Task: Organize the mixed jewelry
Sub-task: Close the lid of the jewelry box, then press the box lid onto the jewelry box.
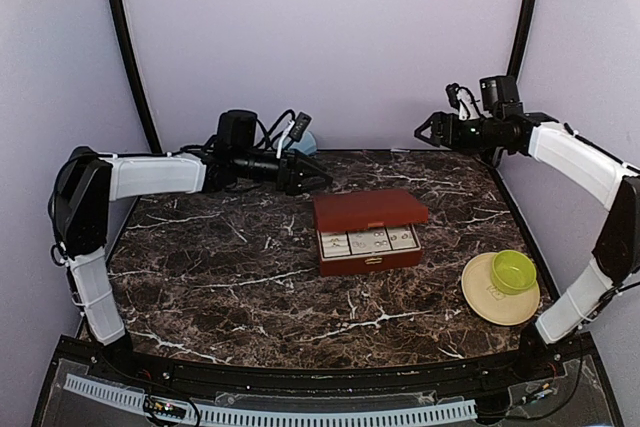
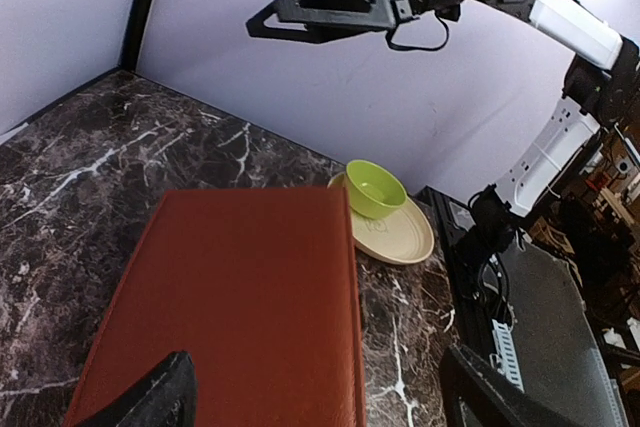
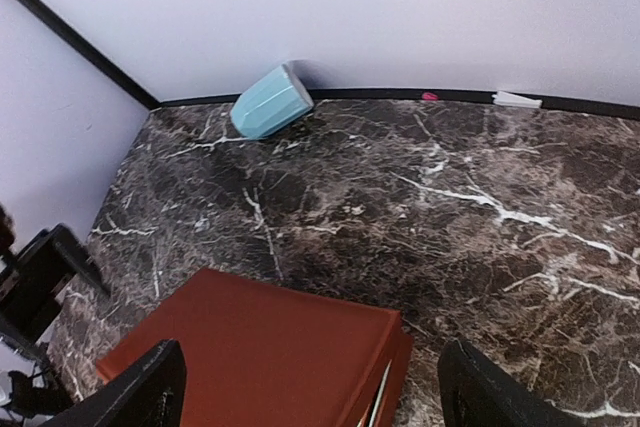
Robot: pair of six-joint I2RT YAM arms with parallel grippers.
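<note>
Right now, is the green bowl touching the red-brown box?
Apart. The top external view shows bare marble between the green bowl, on its plate, and the red-brown box.

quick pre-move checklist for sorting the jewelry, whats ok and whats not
1. Red-brown box lid open, cream-lined tray exposed: ok.
2. Jewelry pieces in tray slots: tiny glints only, types cannot tell.
3. Left gripper open and empty, held above the table behind the box: ok.
4. Right gripper open and empty, raised at the back right: ok.
5. Green bowl on its plate, apart from the box: ok.
6. Loose jewelry on the table: cannot tell.
</note>
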